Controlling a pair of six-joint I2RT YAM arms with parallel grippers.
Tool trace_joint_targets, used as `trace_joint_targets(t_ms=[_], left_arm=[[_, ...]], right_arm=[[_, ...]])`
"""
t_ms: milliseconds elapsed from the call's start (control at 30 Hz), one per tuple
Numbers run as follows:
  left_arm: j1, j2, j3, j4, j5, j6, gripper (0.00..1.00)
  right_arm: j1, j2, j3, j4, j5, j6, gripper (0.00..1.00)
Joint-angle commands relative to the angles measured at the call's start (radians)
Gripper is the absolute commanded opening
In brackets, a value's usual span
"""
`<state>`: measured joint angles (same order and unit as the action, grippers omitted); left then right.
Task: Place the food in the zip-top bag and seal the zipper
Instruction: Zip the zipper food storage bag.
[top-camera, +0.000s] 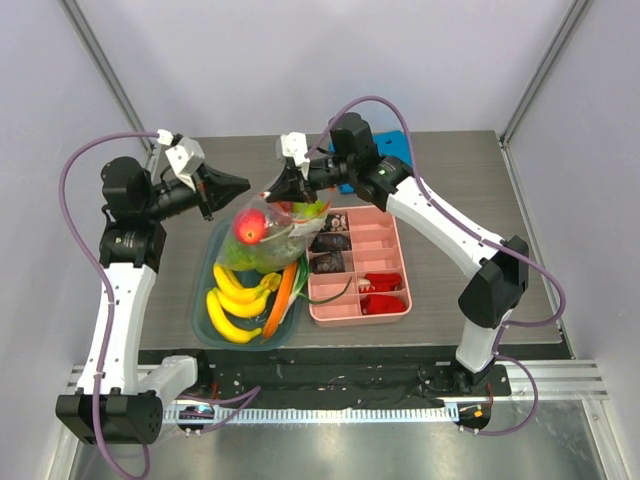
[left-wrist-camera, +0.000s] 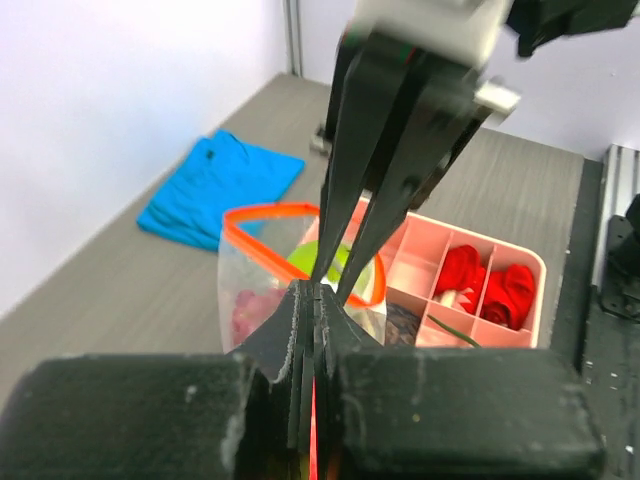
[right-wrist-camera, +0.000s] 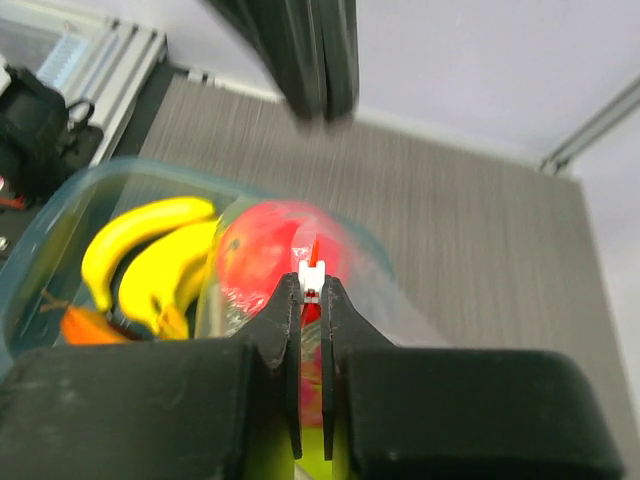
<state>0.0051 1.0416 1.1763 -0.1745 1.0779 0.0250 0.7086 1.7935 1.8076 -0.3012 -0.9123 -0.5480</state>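
Top external shows you the zip-top bag (top-camera: 268, 240) hanging at frame centre over the teal tray (top-camera: 199, 300) with the red fruit (top-camera: 248, 228) inside; the left gripper (top-camera: 243, 185) reaches in from the left and the right gripper (top-camera: 273, 190) from the right, tips almost touching at the bag's upper edge. Left wrist has your left jaws shut empty, short of the zipper (left-wrist-camera: 265, 212), at lower centre, the right fingers coming down just beyond, and the strip looping open toward upper left, so the right arm looks better placed to run along it. Right wrist shows its jaws narrow, clamped on the strip at centre, red fruit just behind
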Motion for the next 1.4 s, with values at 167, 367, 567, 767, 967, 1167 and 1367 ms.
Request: trace_joint_targets(t_ms=[167,367,567,767,967,1167,1367], left_arm=[[0.004,-0.009,0.045,0.083,0.046,-0.01,0.0],[0.004,-0.006,0.057,-0.097,0.027,0.165,0.51],[0.004,0.04,0.105,-0.281,0.013,0.345,0.61],[0.004,0.069,0.126,-0.333,0.022,0.447,0.6],[-0.05,0.104,0.155,-0.431,0.021,0.555,0.49],[-0.094,0.117,0.148,-0.433,-0.027,0.572,0.33],[-0.088,0.121,0.158,-0.47,-0.047,0.57,0.0]], right_arm=[[-0.02,-0.013,-0.008,-0.089,0.026,-0.033,0.01],[-0.02,-0.013,0.038,0.005,-0.005,0.06,0.01],[0.0,-0.022,0.068,0.066,-0.011,0.12,0.01],[0.018,-0.052,0.03,0.091,-0.014,0.112,0.01],[0.032,-0.066,-0.002,0.111,-0.02,0.102,0.01],[0.038,-0.071,-0.024,0.152,-0.022,0.167,0.01],[0.037,-0.085,-0.053,0.186,-0.022,0.195,0.18]])
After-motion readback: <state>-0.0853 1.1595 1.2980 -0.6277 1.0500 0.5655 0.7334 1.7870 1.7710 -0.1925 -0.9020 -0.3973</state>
